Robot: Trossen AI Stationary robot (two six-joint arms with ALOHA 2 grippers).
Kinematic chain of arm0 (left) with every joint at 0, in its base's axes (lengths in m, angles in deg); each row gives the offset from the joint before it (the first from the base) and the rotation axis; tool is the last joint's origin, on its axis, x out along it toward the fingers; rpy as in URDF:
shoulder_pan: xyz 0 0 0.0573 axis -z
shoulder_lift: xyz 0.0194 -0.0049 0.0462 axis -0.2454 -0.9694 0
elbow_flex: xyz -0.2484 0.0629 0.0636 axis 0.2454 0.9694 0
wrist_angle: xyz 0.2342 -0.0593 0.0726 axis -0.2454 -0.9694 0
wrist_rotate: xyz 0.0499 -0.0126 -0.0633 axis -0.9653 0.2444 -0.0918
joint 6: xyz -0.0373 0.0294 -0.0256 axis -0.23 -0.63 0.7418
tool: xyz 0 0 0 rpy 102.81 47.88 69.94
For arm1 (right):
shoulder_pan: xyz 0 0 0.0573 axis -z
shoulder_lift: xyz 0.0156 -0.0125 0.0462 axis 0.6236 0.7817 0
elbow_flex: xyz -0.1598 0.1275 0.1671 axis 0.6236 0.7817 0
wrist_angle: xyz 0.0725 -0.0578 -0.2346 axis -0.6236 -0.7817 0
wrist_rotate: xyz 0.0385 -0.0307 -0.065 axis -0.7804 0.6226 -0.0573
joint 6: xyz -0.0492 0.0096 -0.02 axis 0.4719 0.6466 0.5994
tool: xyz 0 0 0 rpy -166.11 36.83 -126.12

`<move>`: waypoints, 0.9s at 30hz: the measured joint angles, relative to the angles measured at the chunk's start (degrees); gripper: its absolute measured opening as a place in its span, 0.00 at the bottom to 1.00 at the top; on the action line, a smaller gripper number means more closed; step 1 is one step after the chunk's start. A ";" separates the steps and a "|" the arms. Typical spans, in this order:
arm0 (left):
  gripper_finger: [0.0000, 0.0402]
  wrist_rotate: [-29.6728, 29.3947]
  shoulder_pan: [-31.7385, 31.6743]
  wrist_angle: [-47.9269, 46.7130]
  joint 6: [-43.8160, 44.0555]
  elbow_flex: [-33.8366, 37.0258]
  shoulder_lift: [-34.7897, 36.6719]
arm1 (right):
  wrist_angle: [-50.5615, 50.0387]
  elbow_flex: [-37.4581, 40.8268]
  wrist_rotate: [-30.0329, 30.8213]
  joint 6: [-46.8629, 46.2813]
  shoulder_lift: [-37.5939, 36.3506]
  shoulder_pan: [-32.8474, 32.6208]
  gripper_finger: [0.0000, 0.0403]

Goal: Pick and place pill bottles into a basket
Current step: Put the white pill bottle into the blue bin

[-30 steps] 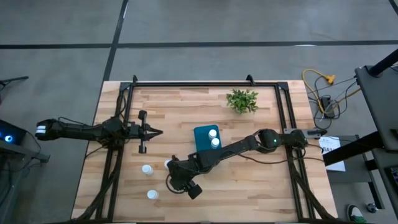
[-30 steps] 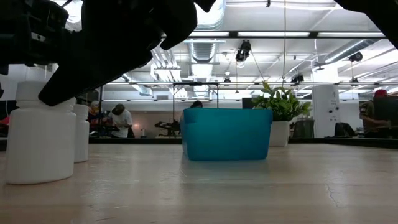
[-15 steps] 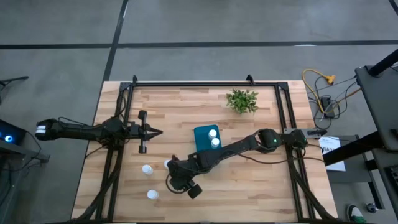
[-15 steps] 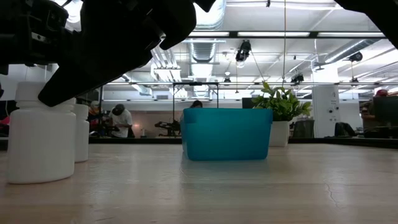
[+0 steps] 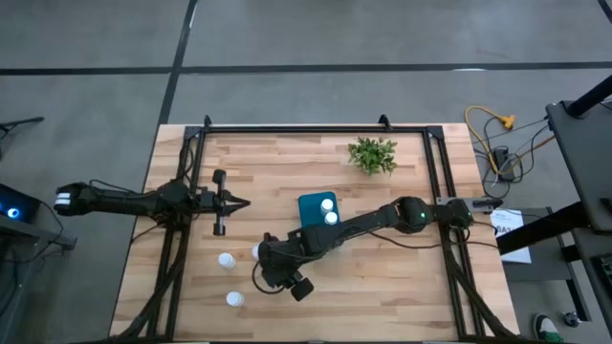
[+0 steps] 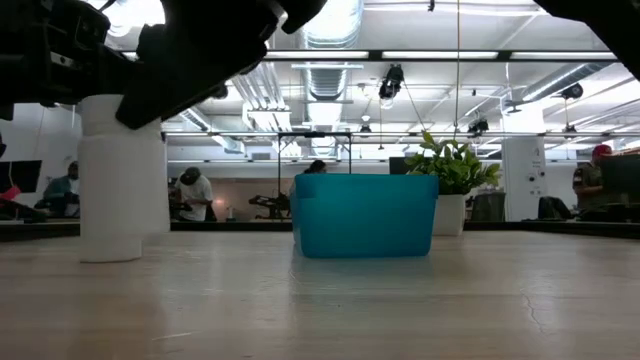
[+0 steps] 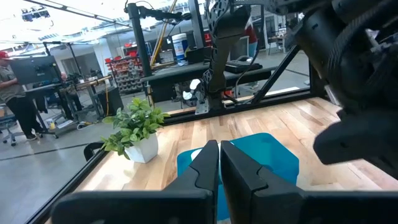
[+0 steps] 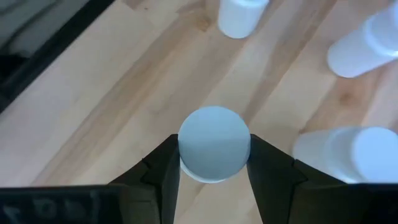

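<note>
**Bottle gripped in right gripper near basket**

Wooden worktop (image 5: 382, 287) is carrying a teal basket (image 5: 314, 218) at its centre, with two white bottles (image 5: 330, 211) standing inside. The right gripper (image 8: 211, 163) is closing its fingers (image 8: 163, 168) on either side of a bottle (image 8: 214, 143), just off the basket's near-left corner. Three more bottles (image 8: 238, 17) are standing near it on the wood. The left gripper (image 5: 241, 203) is hovering left of the basket, fingers pressed together and empty. A small plant (image 5: 372, 154) is sitting behind the basket.
</note>
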 joint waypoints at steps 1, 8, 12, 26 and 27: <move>0.00 0.00 -0.01 0.00 0.00 0.00 0.00 | -0.53 -0.59 0.99 0.01 0.00 0.00 0.35; 0.00 0.00 0.00 0.00 0.00 0.00 0.00 | -4.61 -3.51 3.64 -0.69 0.00 0.14 0.35; 0.00 0.00 -0.01 -0.02 0.00 0.00 0.00 | -6.41 -4.05 3.85 -1.82 -0.15 0.27 0.35; 0.00 0.00 0.01 -0.02 0.00 0.00 0.00 | -8.12 -4.03 8.20 -2.58 -4.66 0.25 0.35; 0.00 0.00 -0.01 -0.02 0.00 0.00 0.00 | -8.12 -4.03 8.23 -2.70 -4.94 0.25 0.35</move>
